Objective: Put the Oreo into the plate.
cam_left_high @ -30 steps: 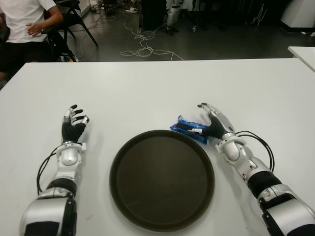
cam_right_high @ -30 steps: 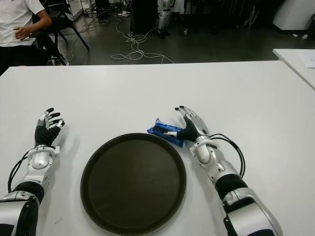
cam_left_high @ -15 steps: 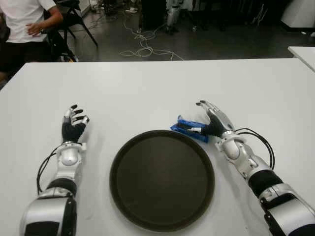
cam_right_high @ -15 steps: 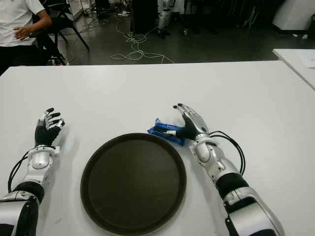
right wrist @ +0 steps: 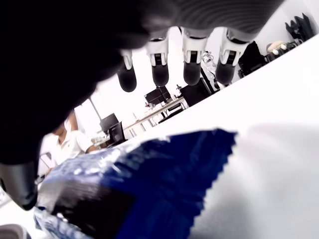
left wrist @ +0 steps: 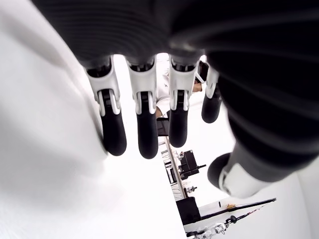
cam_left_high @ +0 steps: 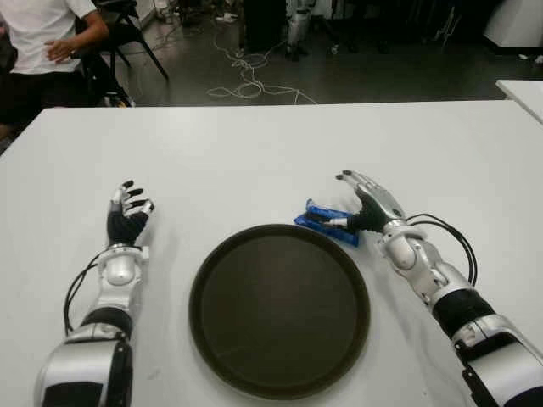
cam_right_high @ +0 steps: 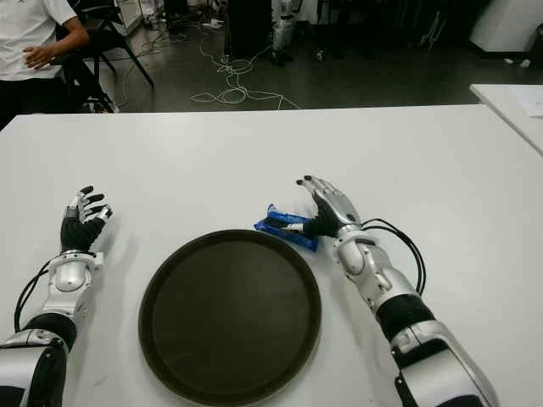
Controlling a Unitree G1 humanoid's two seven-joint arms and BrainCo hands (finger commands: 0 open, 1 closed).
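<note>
Oreo pack [cam_left_high: 327, 224], blue, lies flat on the white bench [cam_left_high: 254, 153] just beyond the far right rim of the dark round plate [cam_left_high: 279, 309]. The right robot hand [cam_left_high: 366, 206] reaches over its right end, fingers spread above and thumb low beside it, not closed around it. The left robot hand [cam_left_high: 126, 214], fingers loosely open and empty, shows left of the plate.

Right robot hand [cam_left_high: 366, 206] slightly farther up the table, forearm straighter

head stereo overlooking table [cam_left_high: 254, 153], wrist close-ups
</note>
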